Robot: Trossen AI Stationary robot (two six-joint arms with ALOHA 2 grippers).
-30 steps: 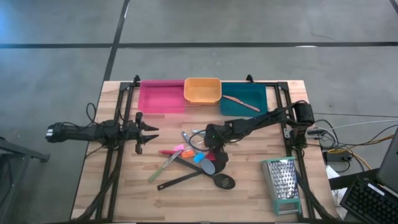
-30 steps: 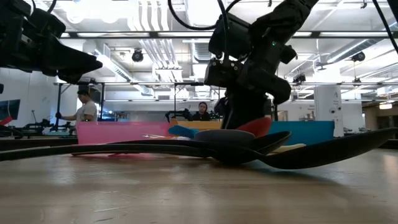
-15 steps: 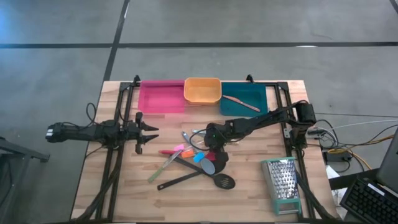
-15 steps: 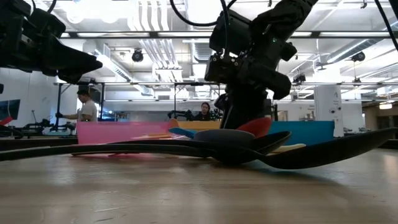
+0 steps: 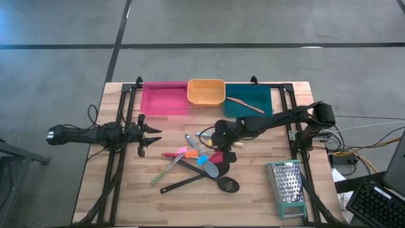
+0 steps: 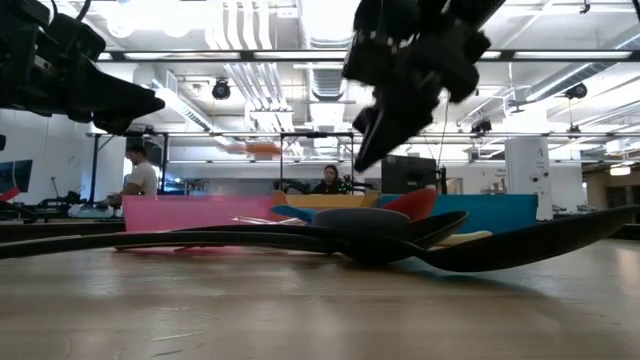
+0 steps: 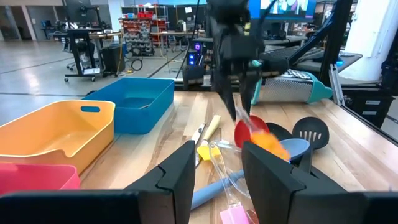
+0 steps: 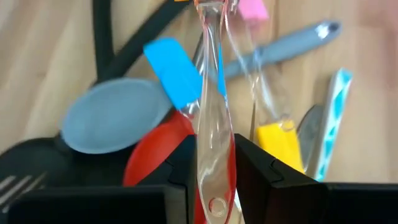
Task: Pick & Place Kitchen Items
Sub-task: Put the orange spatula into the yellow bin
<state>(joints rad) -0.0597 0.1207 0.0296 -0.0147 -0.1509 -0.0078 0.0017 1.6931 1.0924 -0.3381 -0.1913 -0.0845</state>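
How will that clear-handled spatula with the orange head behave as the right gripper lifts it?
The clear-handled spatula sticks out sideways from the right gripper, so it may swing. Its glossy handle looks slippery and could slide. It looks slim, probably light and fairly stiff.

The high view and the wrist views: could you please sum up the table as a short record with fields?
Right gripper: above the utensil pile, shut on a clear-handled spatula
Spatula head: orange, held clear of the pile
Left gripper: open, empty, waiting at the table's left side
Utensil pile: mid-table, black spoons, red, blue, yellow and pink pieces overlapping
Bins: pink bin, orange bin, teal bin along the far edge
Teal bin contents: one utensil
Grater: flat, near right corner
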